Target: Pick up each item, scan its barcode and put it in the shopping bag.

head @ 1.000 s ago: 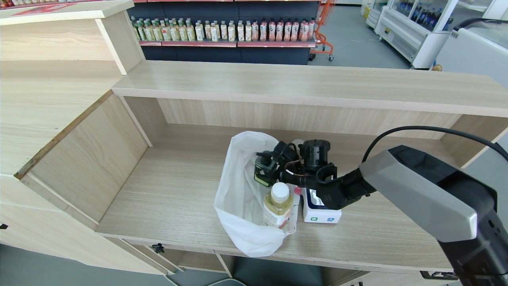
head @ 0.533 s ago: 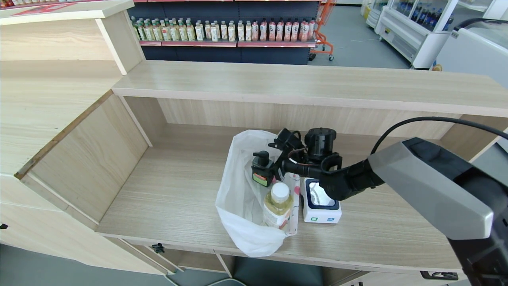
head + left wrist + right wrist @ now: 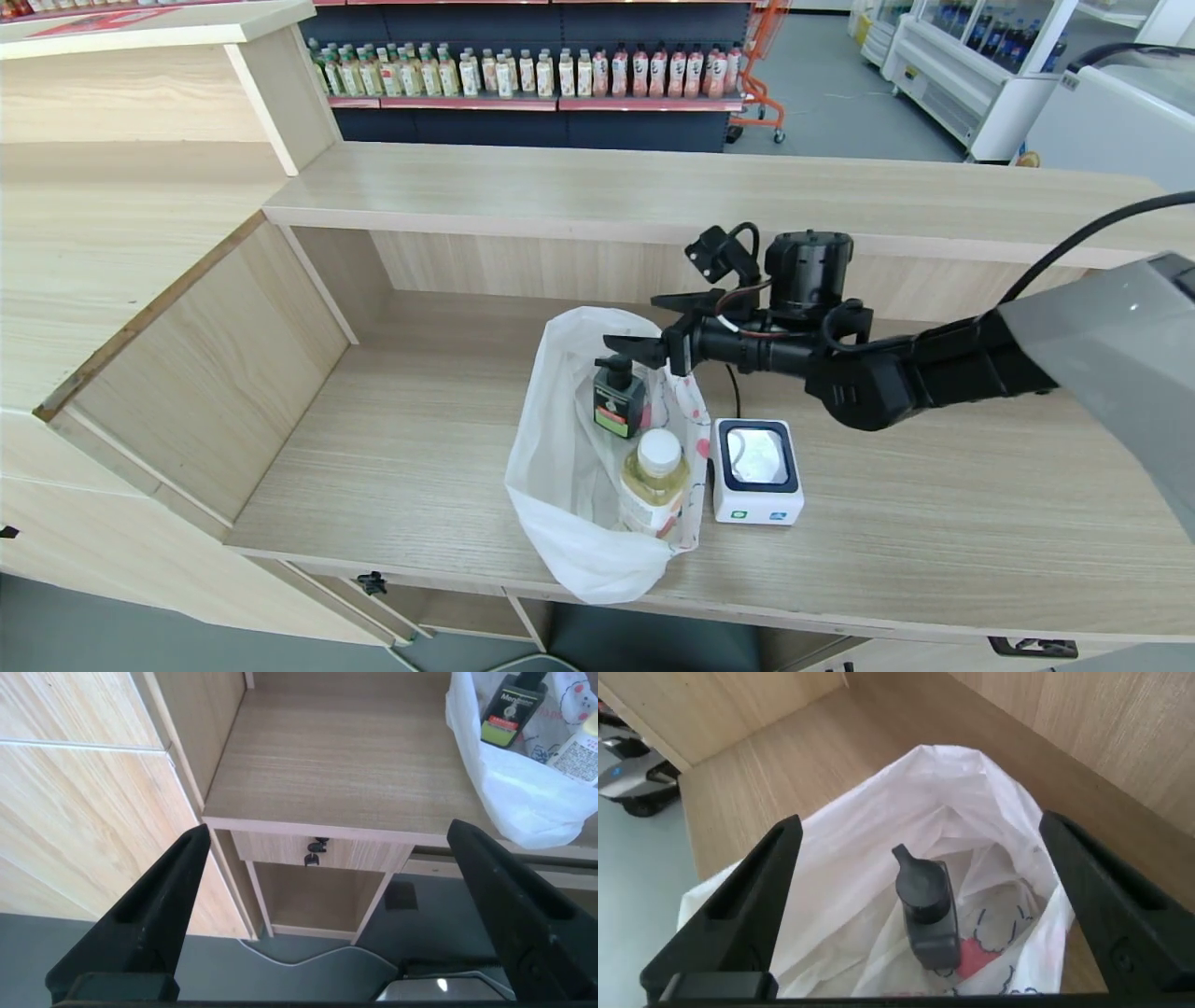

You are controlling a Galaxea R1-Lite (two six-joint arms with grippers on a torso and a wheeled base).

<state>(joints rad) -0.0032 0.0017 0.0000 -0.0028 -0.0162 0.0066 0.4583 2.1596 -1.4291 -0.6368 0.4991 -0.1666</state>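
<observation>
"Shopping bag: where was it, and what did it hold?"

"It stood open on the desk, just beside the scanner. Two items were upright inside: a dark pump bottle toward the back and a white-capped bottle of yellowish liquid toward the front."

"And the right gripper?"

"Spread wide and holding nothing. It hung over the bag's mouth, right above the pump bottle's head but apart from it. The right wrist view looked straight down at that bottle between the parted fingers."

"So that item was done?"

"I judged so: it sat in the bag, released. Whether its barcode had been read, the pictures could not say."

"The left gripper?"

"Also spread and bare, raised past the desk's front edge, well apart from the bag."

"What was left?"

"Beside the bag I made out the scanner and no item waiting for it. If those two bottles were the whole lot, I took the task as all but finished, with the right arm needing to draw clear of the bag."
</observation>
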